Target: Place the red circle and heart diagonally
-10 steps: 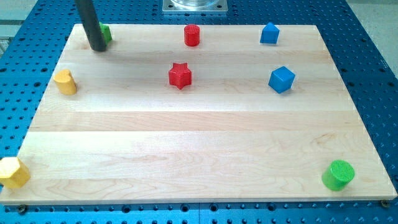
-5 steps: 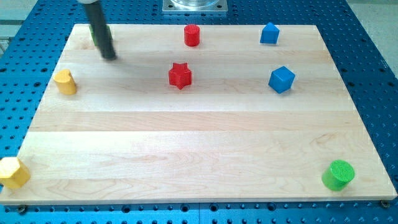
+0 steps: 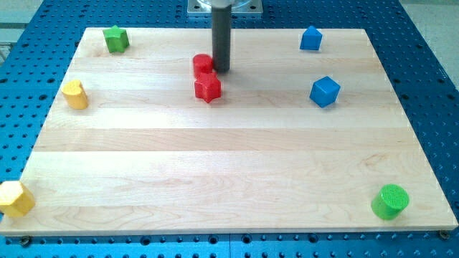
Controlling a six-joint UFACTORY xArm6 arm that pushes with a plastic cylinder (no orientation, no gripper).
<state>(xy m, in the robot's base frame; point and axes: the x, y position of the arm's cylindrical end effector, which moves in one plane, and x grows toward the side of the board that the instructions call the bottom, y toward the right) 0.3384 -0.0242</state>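
Observation:
The red circle [image 3: 203,65] lies in the upper middle of the wooden board [image 3: 229,172], touching the top of the red star [image 3: 208,88]. My tip [image 3: 221,69] stands just right of the red circle, touching or nearly touching its right side. The yellow heart [image 3: 74,94] sits near the board's left edge, far to the left of the tip and slightly lower than the red circle.
A green star [image 3: 115,39] is at the top left corner. A blue block [image 3: 310,38] is at the top right and a blue cube [image 3: 325,91] below it. A green circle [image 3: 390,201] sits at the bottom right, a yellow hexagon [image 3: 14,198] at the bottom left.
My tip has swept from the top left by the green star to the upper middle. The red circle has moved down and left, ending against the red star.

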